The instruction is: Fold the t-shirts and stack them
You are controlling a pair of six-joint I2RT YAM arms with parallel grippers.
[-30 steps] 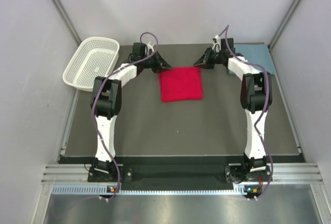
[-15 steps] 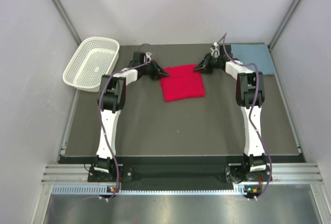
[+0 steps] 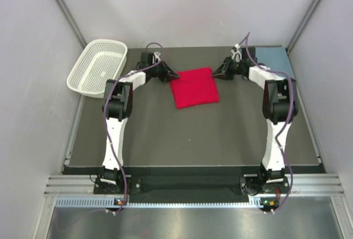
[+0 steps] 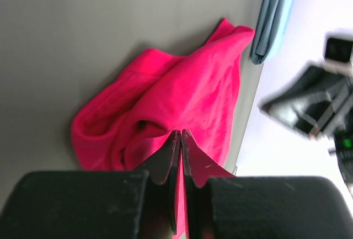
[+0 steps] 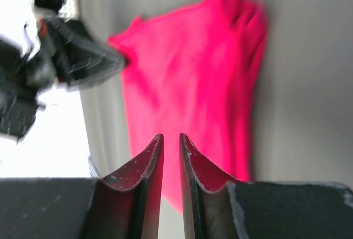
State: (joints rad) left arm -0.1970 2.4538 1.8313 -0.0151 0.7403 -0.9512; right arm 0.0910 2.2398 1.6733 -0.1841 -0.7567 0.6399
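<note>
The red t-shirt [image 3: 194, 88] lies folded into a rough square at the back middle of the dark mat, turned slightly. My left gripper [image 3: 175, 76] is at its far left corner. In the left wrist view the jaws [image 4: 180, 132] are pressed together on bunched red cloth [image 4: 182, 95], with a thin red strip between them. My right gripper [image 3: 215, 74] is at the far right corner. In the right wrist view its jaws [image 5: 171, 137] stand a narrow gap apart, empty, over the red shirt [image 5: 187, 73]. The blue-grey t-shirt [image 3: 274, 60] lies flat at the back right corner.
A white mesh basket [image 3: 98, 67] stands tilted at the back left, half off the mat [image 3: 193, 134]. Grey walls close in both sides and the back. The blue-grey shirt's edge [image 4: 274, 12] shows in the left wrist view.
Both grippers stayed at the shirt's far corners. The shirt's far edge shifted and it turned slightly. The right arm then drew back a little to the right.
</note>
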